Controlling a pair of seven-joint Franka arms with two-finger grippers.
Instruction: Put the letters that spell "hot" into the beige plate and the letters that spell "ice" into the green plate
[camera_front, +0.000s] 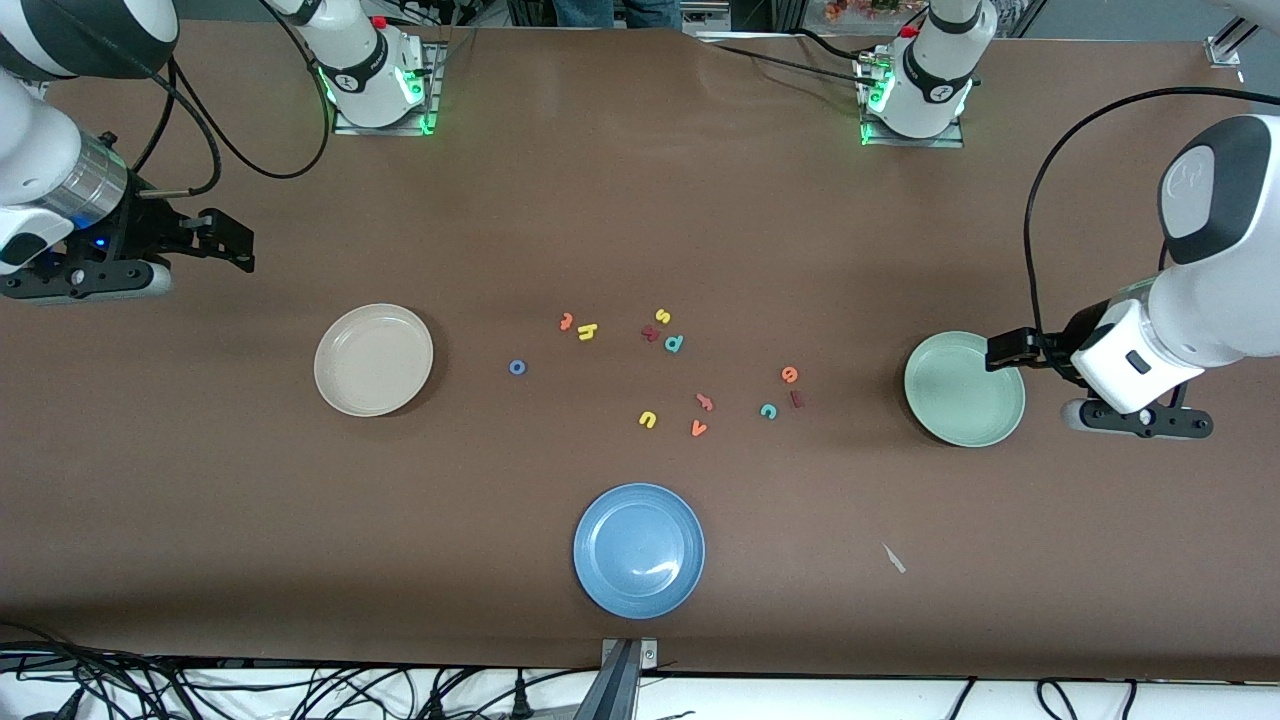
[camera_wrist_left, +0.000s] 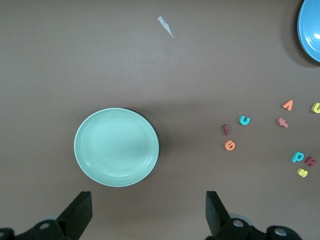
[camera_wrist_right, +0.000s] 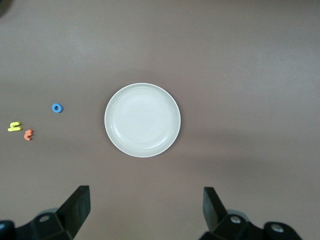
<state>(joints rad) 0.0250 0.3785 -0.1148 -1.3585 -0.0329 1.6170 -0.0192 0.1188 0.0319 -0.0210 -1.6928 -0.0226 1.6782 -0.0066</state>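
Note:
The beige plate (camera_front: 373, 359) (camera_wrist_right: 142, 120) lies toward the right arm's end of the table, the green plate (camera_front: 964, 388) (camera_wrist_left: 116, 147) toward the left arm's end. Scattered between them are the orange t (camera_front: 566, 321) (camera_wrist_right: 28, 134), yellow h (camera_front: 587, 332) (camera_wrist_right: 15, 126) and blue o (camera_front: 517, 367) (camera_wrist_right: 57, 107). Closer to the green plate are the orange e (camera_front: 789, 374) (camera_wrist_left: 230, 145), dark red i (camera_front: 797, 399) (camera_wrist_left: 226, 130) and teal c (camera_front: 768, 410) (camera_wrist_left: 244, 120). My left gripper (camera_front: 1008, 352) (camera_wrist_left: 149, 205) hangs open and empty over the green plate's rim. My right gripper (camera_front: 232, 245) (camera_wrist_right: 146, 202) hangs open and empty beside the beige plate.
A blue plate (camera_front: 639, 549) (camera_wrist_left: 311, 27) sits near the front edge. Other letters lie among the task's: yellow s (camera_front: 662, 316), teal p (camera_front: 674, 343), yellow u (camera_front: 647, 419), orange v (camera_front: 698, 429), a salmon hooked letter (camera_front: 705, 402). A paper scrap (camera_front: 894, 558) lies nearer the camera than the green plate.

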